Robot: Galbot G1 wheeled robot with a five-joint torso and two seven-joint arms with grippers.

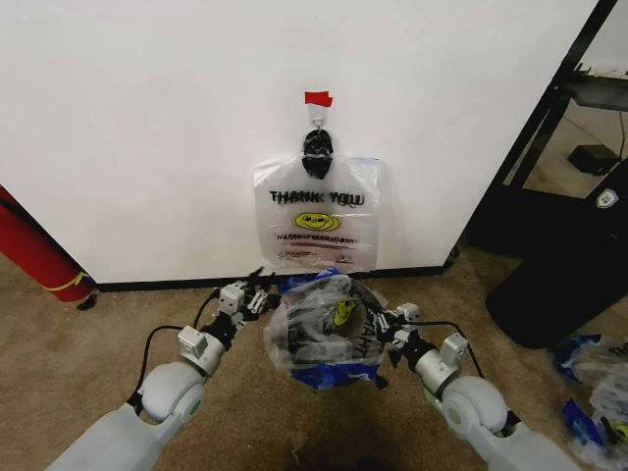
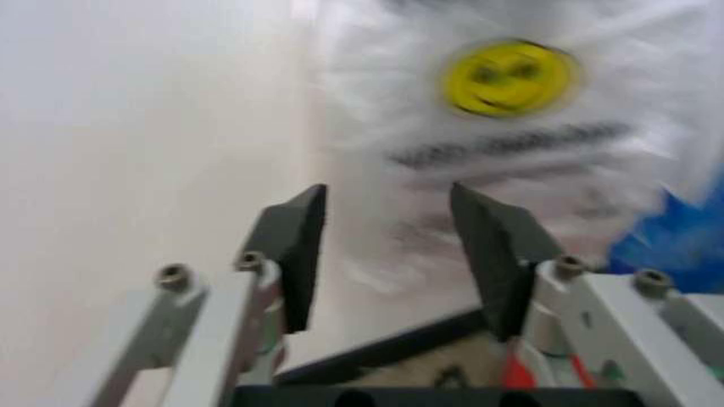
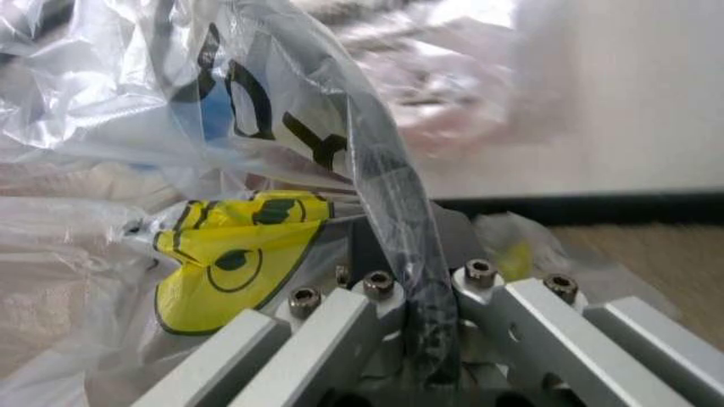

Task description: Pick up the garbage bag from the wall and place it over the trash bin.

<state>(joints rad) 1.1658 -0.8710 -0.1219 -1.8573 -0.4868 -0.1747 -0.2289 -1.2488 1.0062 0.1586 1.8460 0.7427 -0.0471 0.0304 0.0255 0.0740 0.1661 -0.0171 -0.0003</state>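
The crumpled, see-through garbage bag [image 1: 324, 334] is held up between the hands, smiley upward, no clear long axis. The right hand [image 1: 380, 324] pinches its edge; the left hand [image 1: 257, 297] is spread, empty.

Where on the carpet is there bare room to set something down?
Bare carpet lies between the red cylinder and the left gripper. Crowded: the garbage bag between both grippers, and loose bags beyond the right gripper.

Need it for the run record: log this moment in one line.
left gripper open beside garbage bag | right gripper shut on garbage bag | other bag on wall hook
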